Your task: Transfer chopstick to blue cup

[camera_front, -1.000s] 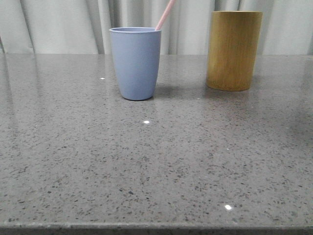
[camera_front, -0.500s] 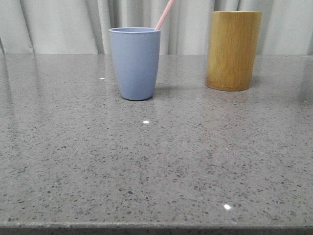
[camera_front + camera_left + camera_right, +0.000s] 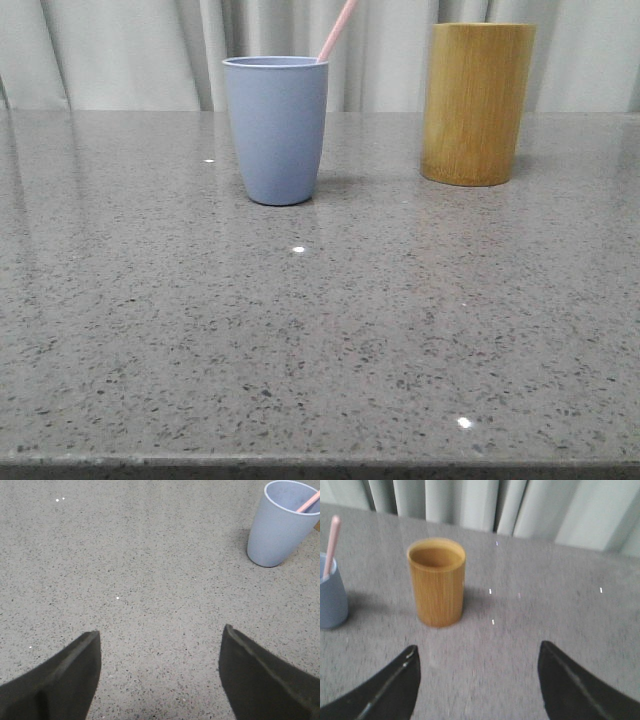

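The thin pale pink chopstick (image 3: 337, 31) leans tilted inside the matte greyish-blue tumbler (image 3: 277, 130); both the left claw (image 3: 160, 672) and the right claw (image 3: 477, 680) are spread, empty.

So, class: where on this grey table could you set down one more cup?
The wide stretch of table in front of the blue cup and bamboo cup is bare, as is the part to the blue cup's left. The gap between the cups is narrower; the chopstick leans over it.

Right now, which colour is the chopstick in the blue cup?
Pale pink chopstick, clearest in the front view.
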`<state>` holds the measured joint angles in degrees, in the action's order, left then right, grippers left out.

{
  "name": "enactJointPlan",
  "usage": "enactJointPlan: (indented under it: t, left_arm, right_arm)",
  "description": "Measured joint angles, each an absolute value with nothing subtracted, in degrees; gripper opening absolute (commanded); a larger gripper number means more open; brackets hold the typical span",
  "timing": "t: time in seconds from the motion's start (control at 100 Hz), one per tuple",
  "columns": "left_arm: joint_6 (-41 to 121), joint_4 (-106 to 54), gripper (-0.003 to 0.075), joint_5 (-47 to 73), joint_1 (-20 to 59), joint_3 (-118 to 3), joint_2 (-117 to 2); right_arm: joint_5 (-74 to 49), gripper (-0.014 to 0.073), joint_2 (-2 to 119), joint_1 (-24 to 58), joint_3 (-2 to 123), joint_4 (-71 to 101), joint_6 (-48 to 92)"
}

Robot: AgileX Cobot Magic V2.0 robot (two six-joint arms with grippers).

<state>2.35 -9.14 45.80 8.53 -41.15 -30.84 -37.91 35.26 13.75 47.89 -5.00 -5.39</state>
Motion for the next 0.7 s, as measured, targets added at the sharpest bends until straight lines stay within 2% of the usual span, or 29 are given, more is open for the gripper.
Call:
enactJointPlan:
  t: [0.41,0.48,0.57,0.7]
  left_arm:
    - [2.35,-9.14,0.0483,45.8,8.53,-41.15,-30.84]
    - [2.35,-9.14,0.0471,45.8,8.53,-41.15,-30.84]
    - [2.35,-9.14,0.0409,45.8,8.53,-41.15,-30.84]
    - [2.35,-9.14,0.0217,45.8,8.53,-41.15,-30.84]
  right_arm:
    - [-42.1,0.0487,28.13,13.75,41.94,-5.31,-6.79]
    - [-42.1,0.0417,28.13,13.75,41.94,-5.31,-7.27]
    - [-42.1,0.0261,28.13,13.75,41.94,-5.31,-7.59]
    - [-42.21,-0.0011,28.13,13.75,41.94,-5.31,-7.72]
